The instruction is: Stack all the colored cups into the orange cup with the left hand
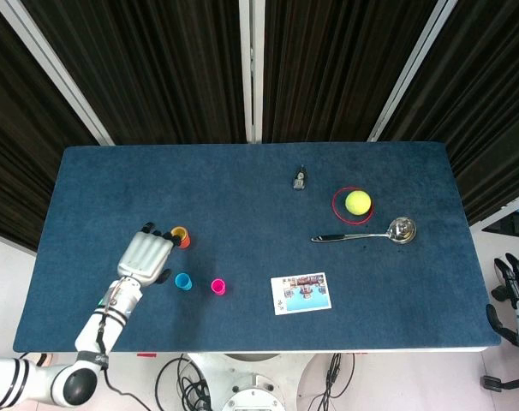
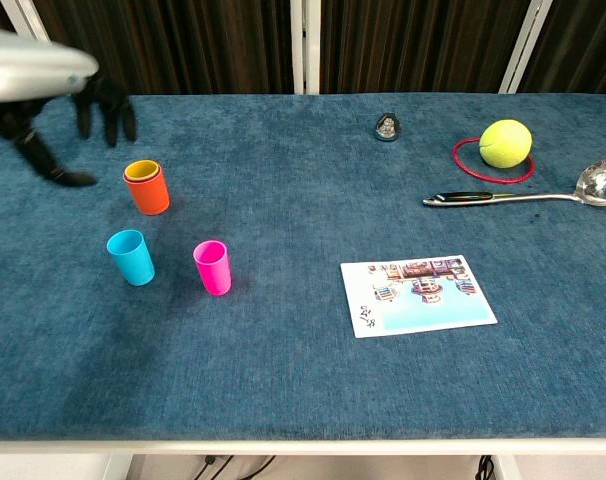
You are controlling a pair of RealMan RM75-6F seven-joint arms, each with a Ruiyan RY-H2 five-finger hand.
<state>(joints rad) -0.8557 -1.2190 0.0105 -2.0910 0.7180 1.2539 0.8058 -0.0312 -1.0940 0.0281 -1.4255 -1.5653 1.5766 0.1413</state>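
1. Orange cup (image 2: 147,190) stands upright at the left of the bench (image 2: 303,350), with a yellow cup (image 2: 141,170) already nested in it; only the yellow rim shows above the orange.
2. Left hand (image 2: 43,95) hovers above and to the left of that stack, fingers spread, holding nothing. It's motion-blurred in the chest view; the head view shows the left hand (image 1: 145,255) just left of the cups, not touching any.
3. Right hand (image 1: 512,287) is off the bench at the far right edge of the head view. Can't tell how its fingers sit.
4. Blue cup (image 2: 130,256) and pink cup (image 2: 212,267) are upright and loose, near side of the orange cup, side by side but apart.
5. Step in hand, my read: one cup is stacked, and the left hand is between picks with two to go.
6. Next move: bring the left hand down on the blue cup (closest), grip it around the wall without tipping it, lift, centre over the yellow rim, release.
7. Watch: the pink cup is close by, so spread fingers could clip it.
8. Ball, spoon, card and small clip on the right are well apart and irrelevant.
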